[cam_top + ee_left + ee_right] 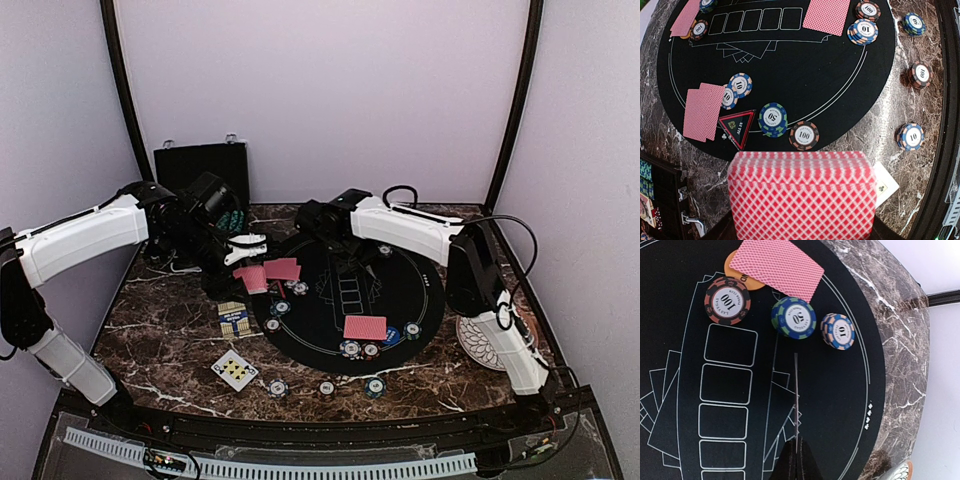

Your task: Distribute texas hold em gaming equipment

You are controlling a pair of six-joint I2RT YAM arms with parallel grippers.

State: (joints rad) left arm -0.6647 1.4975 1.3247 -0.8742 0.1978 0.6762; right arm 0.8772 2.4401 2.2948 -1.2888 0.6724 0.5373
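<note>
The left end effector (243,250) is clamped on the card deck (800,197), held above the bench (920,165) at the left rim of the mat (790,75). Farther across the mat, the right end effector (796,460) is fully closed. A thin edge-on line (795,395) projects from its tips, possibly one card, and the deck lies to its left.

— What sort of place are you working in?
— You're in a robot test booth: plain pale walls (320,90), black corner posts (125,90) (cables (400,190) trailing), white arms (85,235) over a marble-look tabletop (170,330).
</note>
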